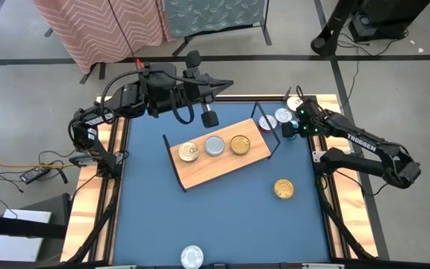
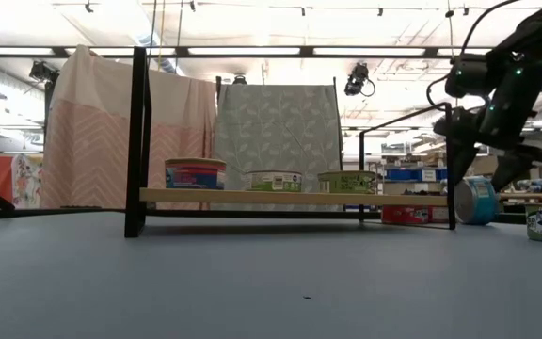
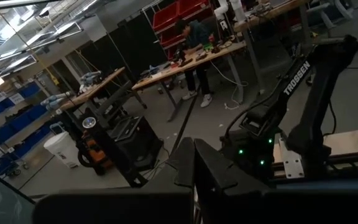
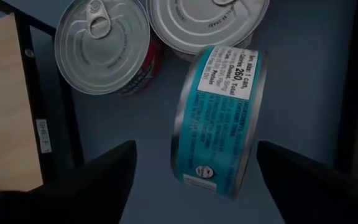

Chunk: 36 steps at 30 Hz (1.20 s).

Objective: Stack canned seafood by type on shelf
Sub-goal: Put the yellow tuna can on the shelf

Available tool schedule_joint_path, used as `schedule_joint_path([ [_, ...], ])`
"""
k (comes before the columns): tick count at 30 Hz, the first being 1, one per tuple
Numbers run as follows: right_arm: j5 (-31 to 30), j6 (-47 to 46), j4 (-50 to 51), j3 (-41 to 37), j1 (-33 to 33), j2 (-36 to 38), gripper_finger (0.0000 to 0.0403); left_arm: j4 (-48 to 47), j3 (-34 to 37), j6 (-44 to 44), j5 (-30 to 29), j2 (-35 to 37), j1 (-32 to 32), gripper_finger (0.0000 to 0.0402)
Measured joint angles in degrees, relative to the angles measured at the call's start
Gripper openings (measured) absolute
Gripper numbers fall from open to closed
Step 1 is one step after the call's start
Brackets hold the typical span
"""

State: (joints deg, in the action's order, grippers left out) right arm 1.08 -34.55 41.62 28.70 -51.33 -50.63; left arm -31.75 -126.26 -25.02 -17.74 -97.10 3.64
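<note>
While my right gripper (image 4: 194, 168) hangs wide open over a blue-labelled tin (image 4: 218, 121) standing on its edge, two silver-lidded tins (image 4: 102, 45) lie flat just beside it. Three tins (image 1: 214, 146) sit in a row on the shelf (image 1: 222, 166). My left gripper (image 1: 209, 117) is closed, empty, up near the table's back edge.

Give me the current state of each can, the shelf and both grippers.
Shelf: flat on table, holding three cans.
Shelf cans: upright in a row, unstacked.
Blue-label can: on its edge, between the open right gripper's fingers, not gripped.
Two silver-lid cans: flat, beside it.
Gold can: flat on table.
Left gripper: shut, empty.
</note>
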Motion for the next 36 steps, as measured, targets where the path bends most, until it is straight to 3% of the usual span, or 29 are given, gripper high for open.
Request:
schedule_joint_path([
  [6,-0.1,0.5,0.0,-0.3,0.0,0.0,0.0300,0.0,0.0,0.0,0.0,0.0,0.0,0.0006],
  [16,0.3,3.1,-0.4,-0.2,0.0,0.1,0.0137,0.0,0.0,0.0,0.0,0.0,0.0,0.0006],
  [27,6.5,4.3,-0.7,0.6,0.4,1.5,0.0137,0.3,0.0,-0.2,0.0,0.0,0.1,0.0006],
  [36,0.8,6.6,3.8,12.0,4.4,4.9,0.0137,2.3,0.0,-0.2,0.0,0.0,0.1,0.0006],
])
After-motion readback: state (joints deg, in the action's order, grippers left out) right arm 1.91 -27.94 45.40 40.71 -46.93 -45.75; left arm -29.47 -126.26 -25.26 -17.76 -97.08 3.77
